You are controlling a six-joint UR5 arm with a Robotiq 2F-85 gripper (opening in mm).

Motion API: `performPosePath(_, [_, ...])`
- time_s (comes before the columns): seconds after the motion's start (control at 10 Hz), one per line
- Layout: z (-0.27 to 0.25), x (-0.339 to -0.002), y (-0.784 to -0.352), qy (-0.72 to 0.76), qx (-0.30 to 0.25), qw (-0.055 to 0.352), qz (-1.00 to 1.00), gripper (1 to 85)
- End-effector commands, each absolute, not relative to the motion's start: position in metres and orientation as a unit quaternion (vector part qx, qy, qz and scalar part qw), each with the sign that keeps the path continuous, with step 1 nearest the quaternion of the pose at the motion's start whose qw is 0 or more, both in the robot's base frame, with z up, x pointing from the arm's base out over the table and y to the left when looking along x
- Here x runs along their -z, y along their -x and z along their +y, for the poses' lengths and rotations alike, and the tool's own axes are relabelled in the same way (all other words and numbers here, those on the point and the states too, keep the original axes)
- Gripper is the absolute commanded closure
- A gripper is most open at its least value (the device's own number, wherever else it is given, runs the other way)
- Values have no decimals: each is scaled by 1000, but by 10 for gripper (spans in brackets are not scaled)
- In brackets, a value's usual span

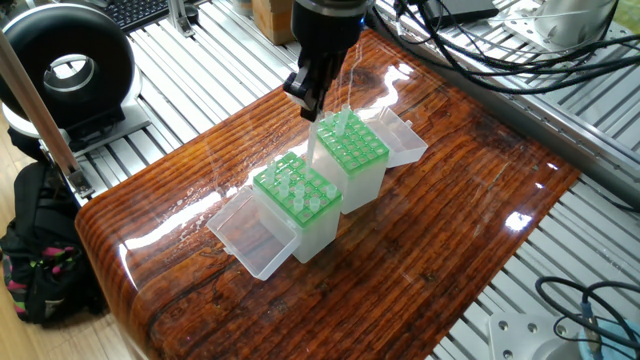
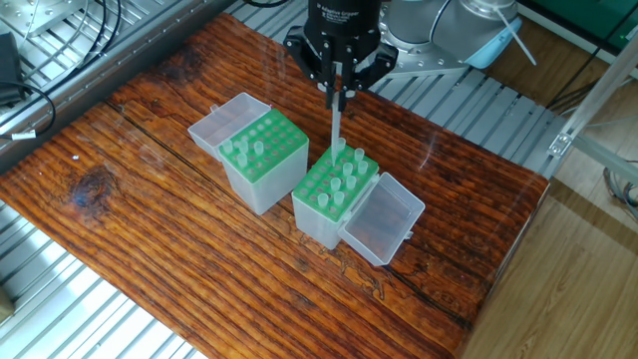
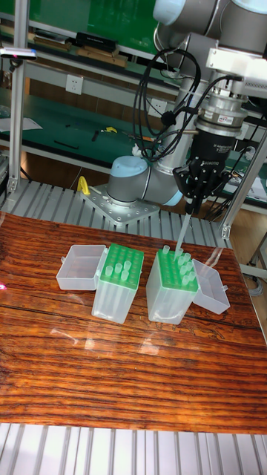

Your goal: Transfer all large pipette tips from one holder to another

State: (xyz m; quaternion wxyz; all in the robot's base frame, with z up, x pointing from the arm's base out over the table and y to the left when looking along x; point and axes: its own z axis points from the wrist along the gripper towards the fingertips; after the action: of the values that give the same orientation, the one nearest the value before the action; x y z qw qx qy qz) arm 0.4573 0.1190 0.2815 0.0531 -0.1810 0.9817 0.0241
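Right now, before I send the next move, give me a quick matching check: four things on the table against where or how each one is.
Things:
1. gripper
2. held pipette tip
3. rack below the tip
4. other rack

States:
A. green top, clear lid open on the side away from the other rack, no gripper above it
B. hanging upright, lower end just above a green grid
C. shut on a tip, above the racks
D. several tips standing in it, lid open

Pairs: 1-C, 2-B, 3-D, 4-A
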Motion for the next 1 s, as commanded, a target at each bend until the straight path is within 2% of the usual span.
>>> performPosePath(0.0, [120,-279,-454,181,-24,45,982,797])
performPosePath(0.9, [124,-278,-445,183,-31,32,982,800])
